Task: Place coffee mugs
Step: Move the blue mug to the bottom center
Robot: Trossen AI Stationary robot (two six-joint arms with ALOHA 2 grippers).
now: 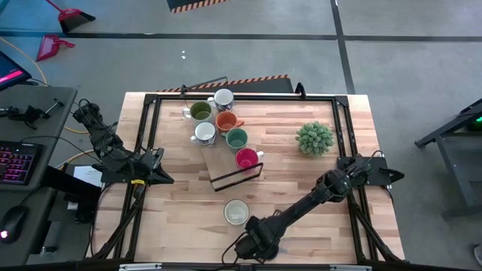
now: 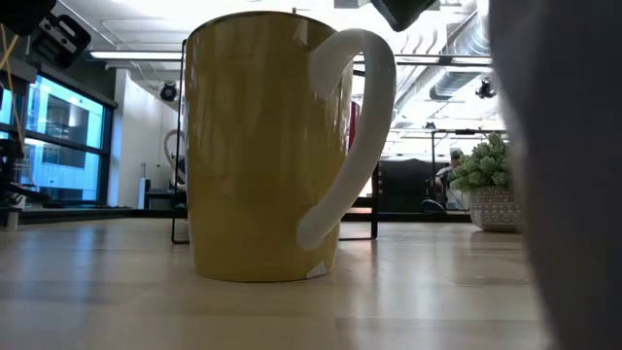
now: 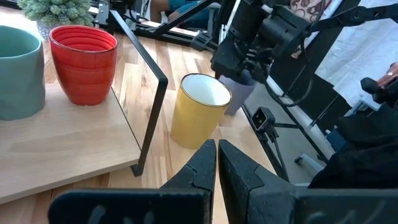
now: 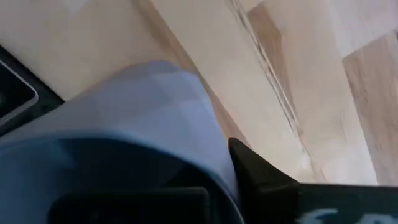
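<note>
The right gripper [image 1: 248, 248], its fingers clamped on a pale blue mug [image 4: 143, 124] at the worktop's [image 1: 301, 181] near edge, sat just beside the yellow mug [image 1: 236, 212], while the left gripper [image 1: 162, 167], fingers together, waited farther off.

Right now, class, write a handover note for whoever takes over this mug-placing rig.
Left hand: shut, empty, parked at the table's left side.
Right hand: shut on the blue mug at the near edge.
Done: olive mug, white mug, orange mug, second white mug, teal mug and red mug stand on the board.
Left: the blue mug and the yellow mug, not yet on the board.
</note>
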